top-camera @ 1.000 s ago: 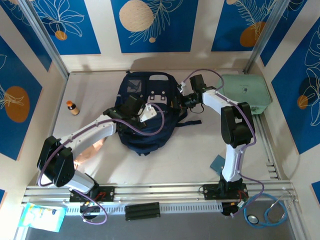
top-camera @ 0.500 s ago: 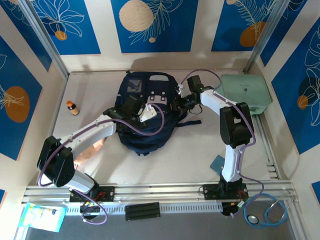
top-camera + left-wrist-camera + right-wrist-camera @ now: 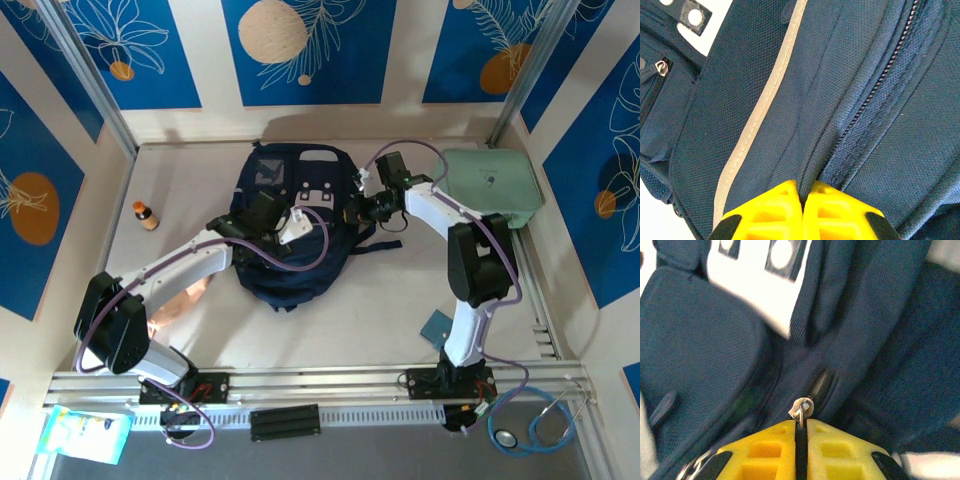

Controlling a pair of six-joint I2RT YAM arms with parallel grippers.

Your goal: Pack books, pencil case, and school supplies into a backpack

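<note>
Top view: the large navy-blue fabric backpack (image 3: 290, 260) lies flat around the centre of the frame, w/ pale grey patches on its front pocket. The left gripper (image 3: 287, 226) rests on the middle of the bag. In left wrist view its yellow fingers (image 3: 770, 210) are pressed together at bottom centre, w/ a fold of the bag's fabric pinched between the tips, just beside a zipper line (image 3: 867, 95). The right gripper (image 3: 352, 208) is at the bag's right edge; in right wrist view it is clamped on a small metal zipper pull (image 3: 801, 409), bottom centre. A small teal-blue square booklet (image 3: 436, 326) lies lower right, near the right arm's base, well apart from the bag. Mint-green rounded case (image 3: 495, 185) is at upper right, small orange-capped bottle (image 3: 146, 215) at left
</note>
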